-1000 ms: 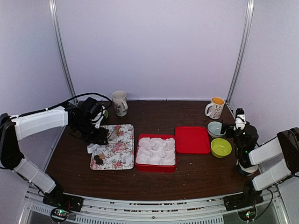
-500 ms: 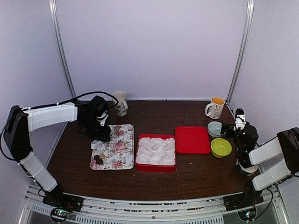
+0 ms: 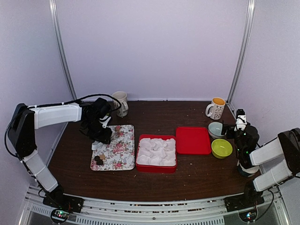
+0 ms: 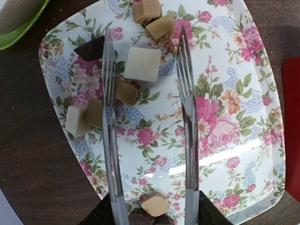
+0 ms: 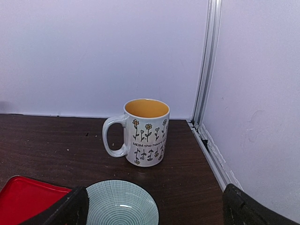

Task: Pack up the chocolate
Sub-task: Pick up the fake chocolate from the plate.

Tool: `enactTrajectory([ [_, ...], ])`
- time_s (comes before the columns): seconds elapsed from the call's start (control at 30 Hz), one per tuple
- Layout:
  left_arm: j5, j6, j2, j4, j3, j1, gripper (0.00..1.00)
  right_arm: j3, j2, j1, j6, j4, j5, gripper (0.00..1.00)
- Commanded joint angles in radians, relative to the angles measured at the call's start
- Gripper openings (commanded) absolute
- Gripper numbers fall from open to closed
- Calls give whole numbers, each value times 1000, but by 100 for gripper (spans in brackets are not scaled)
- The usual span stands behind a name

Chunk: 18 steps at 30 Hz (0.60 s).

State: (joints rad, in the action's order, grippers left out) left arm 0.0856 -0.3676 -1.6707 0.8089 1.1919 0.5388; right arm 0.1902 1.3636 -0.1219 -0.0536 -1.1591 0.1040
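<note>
Pick step: left gripper [image 3: 102, 132] pinching tongs [image 4: 110, 140], tines spread over chocolate [image 4: 142, 63], upper left of wrist frame, on plate [image 4: 234, 117]. Idle right gripper [image 3: 240, 124] spread. Next: lower, squeeze one piece, carry to red box [image 3: 156, 166].

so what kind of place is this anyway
Probably a robot test booth, not a kitchen: plain white panel walls on aluminium posts, a left arm and right arm bolted at the near edge of the table, and a floral tray of chocolate beside a paper-lined red box.
</note>
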Motion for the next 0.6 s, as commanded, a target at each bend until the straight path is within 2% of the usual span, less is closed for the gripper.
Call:
enactTrajectory([
  [0.0,-28,19,-17,-36,35,-12,53,17,-7,7,-2,-7,-12,100],
  [0.23,-30,15,-54,-40,53,-15,52,16,-7,7,-3,-7,-12,100],
  [0.3,-29,15,-59,-41,57,-15,50,16,-7,7,-2,-7,-12,100],
  [0.43,-27,15,-56,-18,66,-15,39,17,-8,7,-2,-6,-12,100],
  [0.57,-28,12,-16,12,59,-15,39,16,-7,7,-2,-6,-12,100],
])
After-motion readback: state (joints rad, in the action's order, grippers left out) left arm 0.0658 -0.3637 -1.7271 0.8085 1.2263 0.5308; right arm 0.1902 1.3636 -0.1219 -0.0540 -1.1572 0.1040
